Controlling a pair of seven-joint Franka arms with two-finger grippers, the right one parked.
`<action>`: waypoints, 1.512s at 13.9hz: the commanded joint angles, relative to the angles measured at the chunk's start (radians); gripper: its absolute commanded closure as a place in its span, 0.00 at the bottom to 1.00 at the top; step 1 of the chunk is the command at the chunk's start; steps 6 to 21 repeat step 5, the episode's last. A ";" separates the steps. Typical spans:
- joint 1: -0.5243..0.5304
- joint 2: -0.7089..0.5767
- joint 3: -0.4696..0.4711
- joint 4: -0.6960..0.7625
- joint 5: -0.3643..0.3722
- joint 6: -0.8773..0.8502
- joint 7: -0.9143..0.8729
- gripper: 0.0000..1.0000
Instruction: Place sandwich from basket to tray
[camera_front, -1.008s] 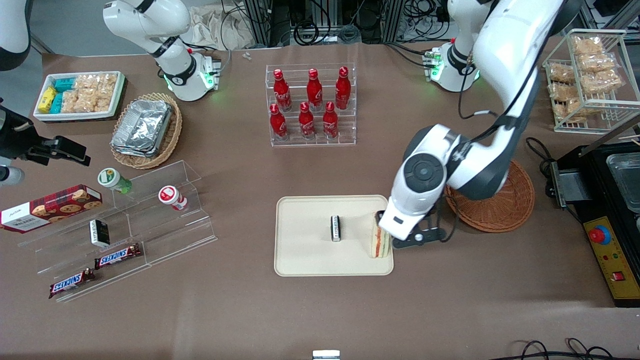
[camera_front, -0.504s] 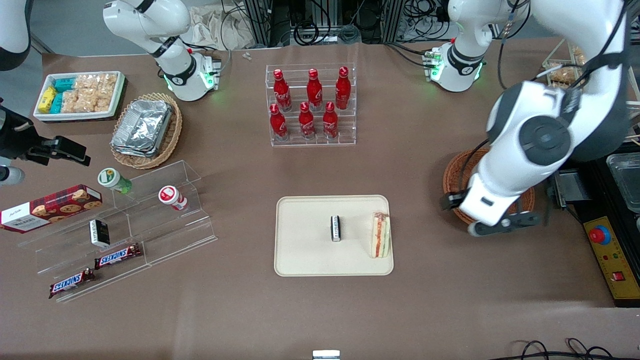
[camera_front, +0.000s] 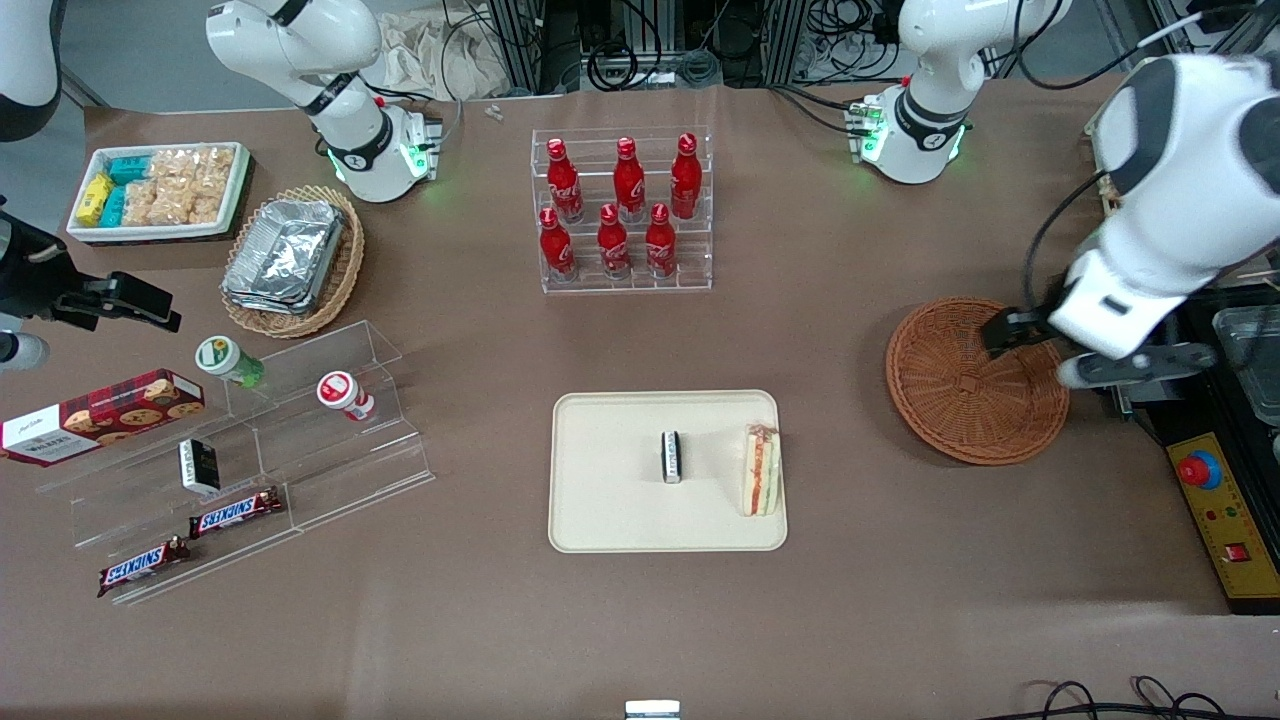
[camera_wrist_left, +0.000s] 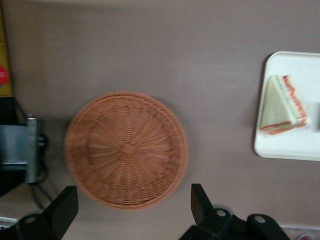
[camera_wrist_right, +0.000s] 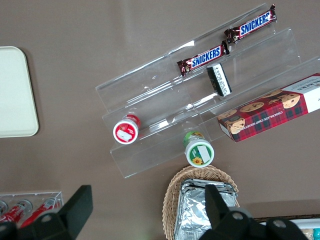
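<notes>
Sandwich (camera_front: 760, 470) on tray (camera_front: 610, 520): soft, light, best held gently across its bread faces. Hand (camera_front: 1090, 352) spread wide, empty, above basket (camera_front: 950, 400).

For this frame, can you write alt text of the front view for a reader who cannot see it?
The sandwich lies on the cream tray, beside a small dark packet. The reddish-brown basket is empty, and the left arm's gripper hangs open above its rim at the working arm's end of the table.
</notes>
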 joint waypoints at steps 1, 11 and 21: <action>0.064 0.005 -0.011 0.093 -0.014 -0.105 0.078 0.00; 0.095 0.131 -0.011 0.268 -0.003 -0.187 0.006 0.00; 0.095 0.131 -0.011 0.268 -0.003 -0.187 0.006 0.00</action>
